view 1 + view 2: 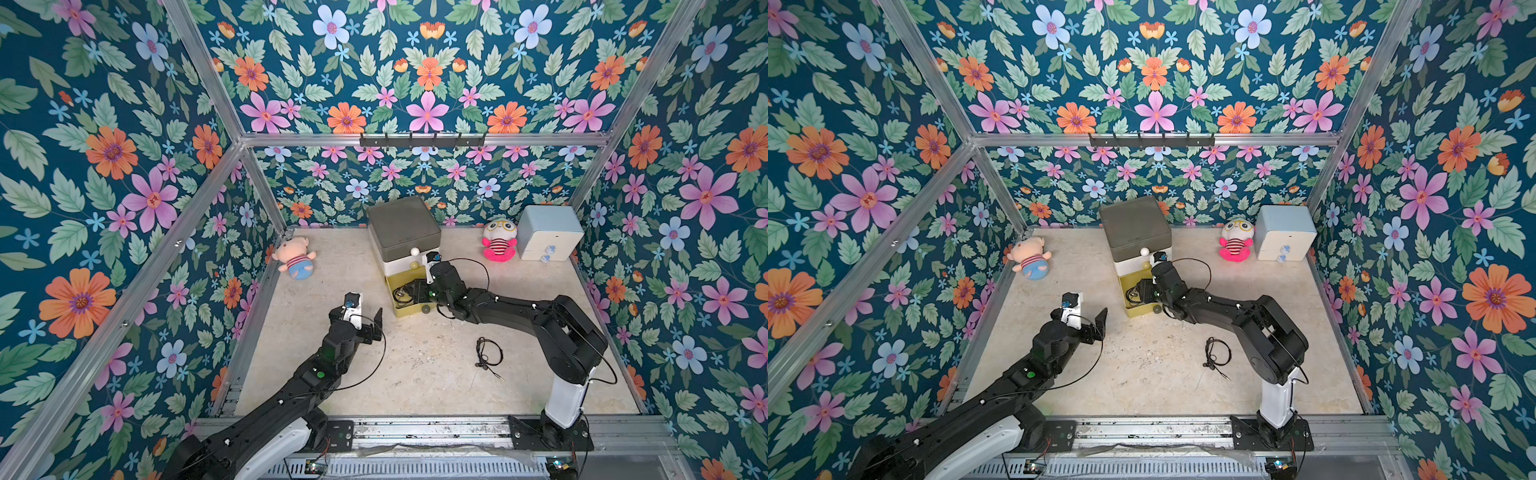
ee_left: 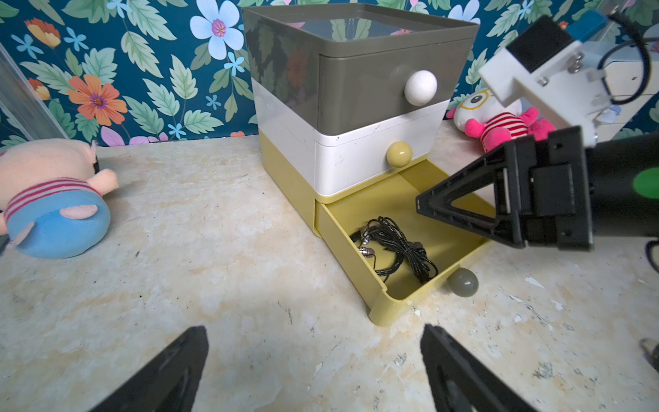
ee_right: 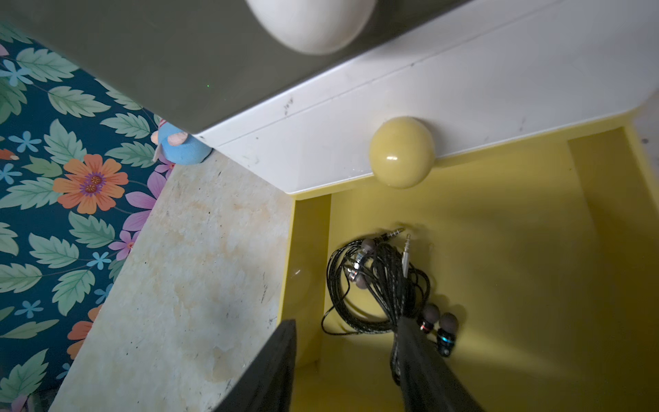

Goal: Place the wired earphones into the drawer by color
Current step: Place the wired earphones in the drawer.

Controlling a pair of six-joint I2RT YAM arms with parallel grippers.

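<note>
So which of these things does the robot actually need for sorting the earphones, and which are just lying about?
Part of the job: three-drawer chest, its open yellow bottom drawer, black earphones in that drawer, black earphones on the table, right tool, left tool.
Just lying about: pig plush, pink striped plush with glasses, pale blue two-drawer chest, hook rail.

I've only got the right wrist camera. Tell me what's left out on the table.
Observer: One black earphone coil lies loose on the table, in front of the right arm and apart from the chest.
Operator: Report the left gripper.
Observer: The left gripper is open and empty, hanging over the table in front of the chest.
Operator: Check the yellow drawer's front.
Observer: The yellow drawer is pulled out; its grey knob has nothing touching it.
</note>
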